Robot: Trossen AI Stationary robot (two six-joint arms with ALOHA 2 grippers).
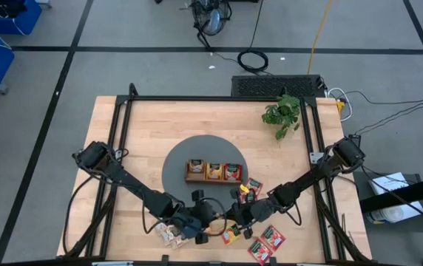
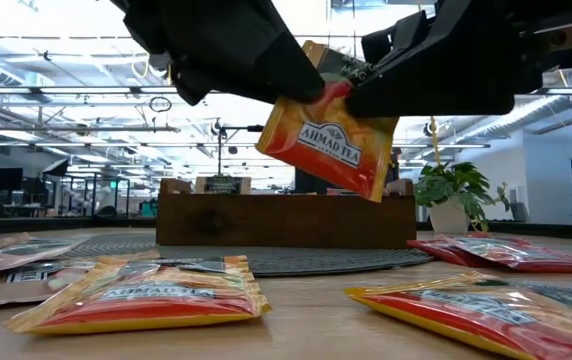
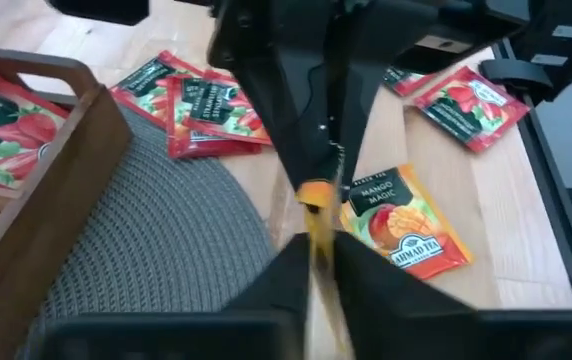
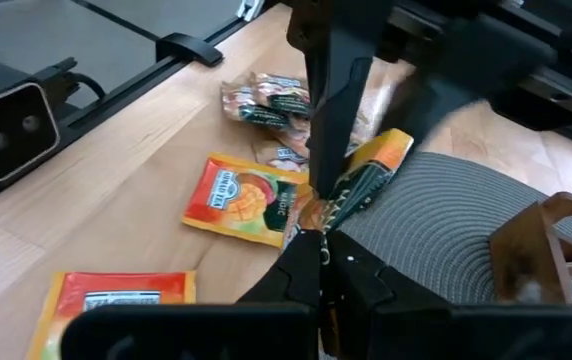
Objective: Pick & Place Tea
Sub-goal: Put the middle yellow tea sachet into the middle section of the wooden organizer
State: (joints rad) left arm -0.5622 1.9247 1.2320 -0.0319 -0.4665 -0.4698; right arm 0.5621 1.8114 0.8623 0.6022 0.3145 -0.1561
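— Where is the tea sitting right now?
— One orange sachet [image 2: 331,140] is hanging in the air, tilted, above the front middle of the table [image 1: 145,133], just in front of the mat [image 1: 178,159]

— Who is holding it?
— Both arms are. The right gripper [image 4: 321,240] is pinching one upper corner with its fingers pressed tight. The left gripper [image 3: 321,245] is meeting it from the other side, fingers narrow, with the sachet's edge sitting between them

— So nothing is touching the wood there?
— Right, the sachet is hanging clear of it, and in the low view its printed face is showing in front of the tray [image 2: 266,220]

— What is lying under it?
— A mango sachet [image 3: 406,225] is lying flat on the table just beside the mat's edge, below the two grippers

— And the other tea?
— Red sachets [image 1: 267,242] are lying at the front right of the table, a few overlapping. Pale sachets [image 1: 168,233] are lying in a small heap at the front left, beside the left arm

— Is the tray holding anything?
— Three sachets are filling its three compartments, one each, a red one in the right end. The tray is resting on the round grey mat in the table's middle

— Anything farther out?
— A small plant [image 1: 282,114] is standing near the back right corner, well apart from both arms
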